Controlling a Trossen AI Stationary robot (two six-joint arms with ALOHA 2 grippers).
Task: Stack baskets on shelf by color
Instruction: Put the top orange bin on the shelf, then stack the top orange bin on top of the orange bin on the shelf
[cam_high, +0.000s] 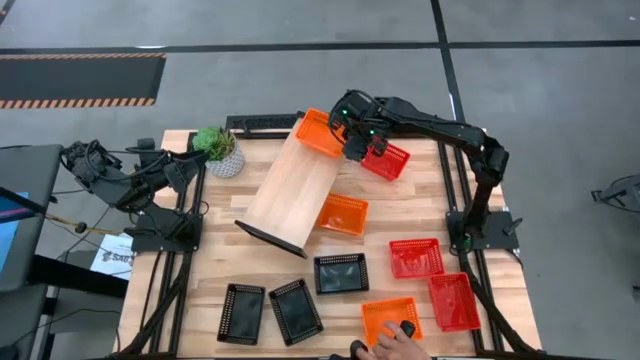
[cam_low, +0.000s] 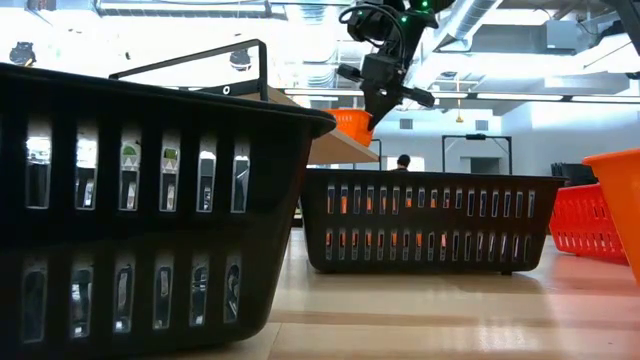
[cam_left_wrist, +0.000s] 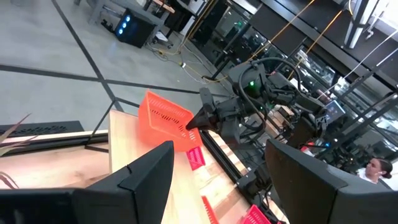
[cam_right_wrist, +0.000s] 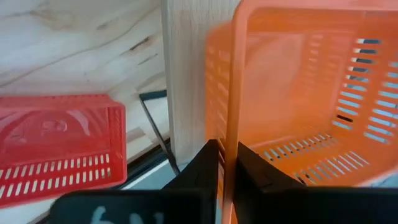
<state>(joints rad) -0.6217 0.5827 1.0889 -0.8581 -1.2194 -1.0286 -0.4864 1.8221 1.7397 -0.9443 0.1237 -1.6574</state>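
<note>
Slatted surface carries the shelf. An orange basket sits on the shelf's far end; right gripper fingers pinch its rim. Left gripper parked near the plant, fingers spread, empty.

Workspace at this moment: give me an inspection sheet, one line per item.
Surface: slatted wooden tabletop, baskets spread over it.
Job's things: shelf lies at an angle; one orange basket on its far end, another beside it, a third at the near edge; three red baskets to the right; three black baskets near the front.
Clutter: potted plant.
Grippers: right claw straddles the far orange basket's wall; left claw open, waiting by the plant.
Cables: a black one on the table by the left arm's base.
Surroundings: a person's hand at the near edge.
</note>
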